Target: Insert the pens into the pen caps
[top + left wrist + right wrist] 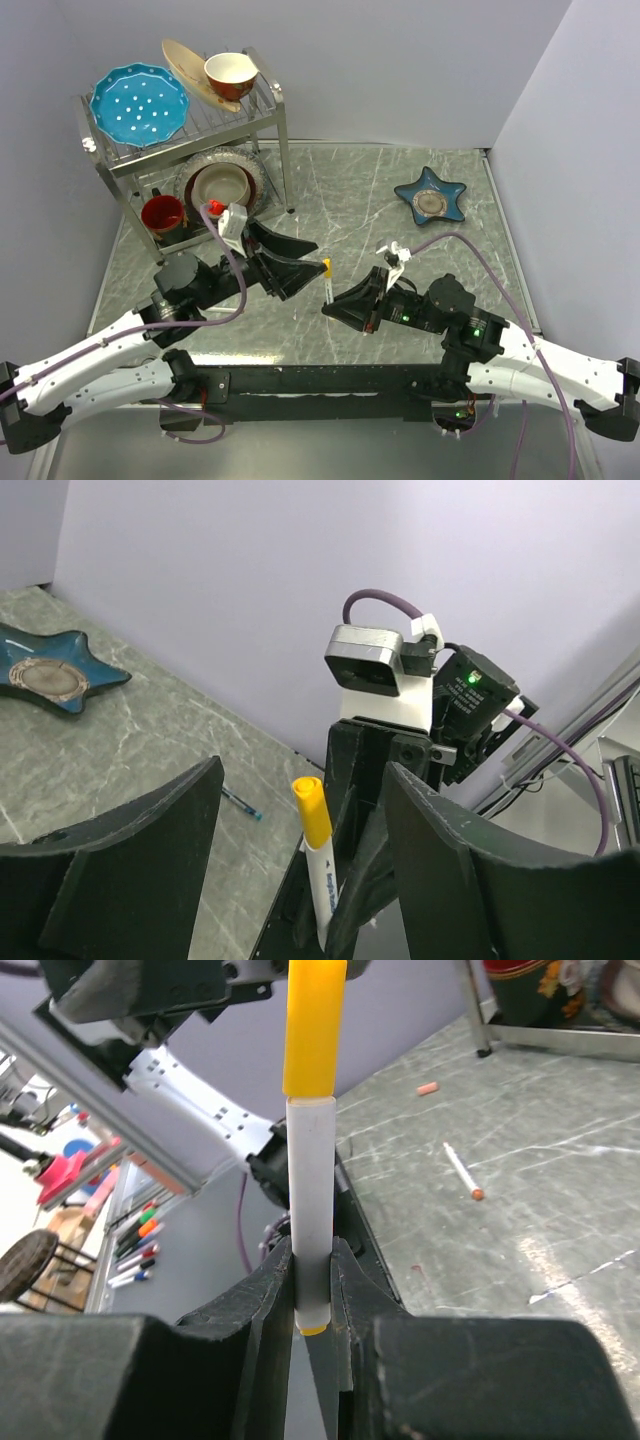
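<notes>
My right gripper is shut on a white-barrelled pen and holds it upright above the table. A yellow cap sits on the pen's upper end. In the top view the pen stands between the two grippers. My left gripper is open. The capped end stands just beyond its fingertips, touching neither. A second white pen with a reddish end and a small pink cap lie apart on the table. A dark blue pen lies on the table further off.
A metal dish rack with plates and bowls stands at the back left; its leg is near the pink cap. A blue star-shaped dish lies at the back right.
</notes>
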Robot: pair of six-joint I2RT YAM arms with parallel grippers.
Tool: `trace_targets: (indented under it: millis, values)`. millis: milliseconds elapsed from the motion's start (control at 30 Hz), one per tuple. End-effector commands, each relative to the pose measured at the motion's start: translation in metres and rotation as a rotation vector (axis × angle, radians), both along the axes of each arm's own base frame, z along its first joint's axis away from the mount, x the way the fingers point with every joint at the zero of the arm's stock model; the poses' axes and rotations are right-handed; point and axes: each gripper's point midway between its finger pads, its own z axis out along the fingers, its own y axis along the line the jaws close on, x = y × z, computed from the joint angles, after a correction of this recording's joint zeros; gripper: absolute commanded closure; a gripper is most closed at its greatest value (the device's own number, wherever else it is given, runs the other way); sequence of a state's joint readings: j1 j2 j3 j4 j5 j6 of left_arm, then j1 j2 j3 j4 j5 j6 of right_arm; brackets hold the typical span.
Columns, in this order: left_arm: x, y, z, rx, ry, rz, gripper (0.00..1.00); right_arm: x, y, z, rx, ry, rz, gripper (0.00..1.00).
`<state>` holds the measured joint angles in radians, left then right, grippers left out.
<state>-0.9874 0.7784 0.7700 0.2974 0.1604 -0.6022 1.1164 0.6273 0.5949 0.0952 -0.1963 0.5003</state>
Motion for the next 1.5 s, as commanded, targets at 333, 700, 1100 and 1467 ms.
trace_targets:
  millis: [333, 700, 1100, 1467]
  values:
    - [-0.004, -0.005, 0.011, 0.021, -0.067, -0.024, 0.38, -0.010, 0.006, 0.019, 0.079, -0.015, 0.070, 1.00]
    - [-0.014, -0.012, -0.006, 0.028, -0.035, -0.103, 0.84, -0.008, 0.008, 0.023, 0.088, -0.026, 0.060, 1.00]
    - [-0.053, -0.014, -0.032, -0.085, 0.037, -0.329, 0.99, 0.019, -0.021, 0.123, 0.309, -0.260, -0.145, 1.00]
    - [-0.072, -0.009, -0.041, -0.134, 0.065, -0.429, 0.99, 0.001, -0.026, 0.184, 0.450, -0.297, -0.071, 1.00]
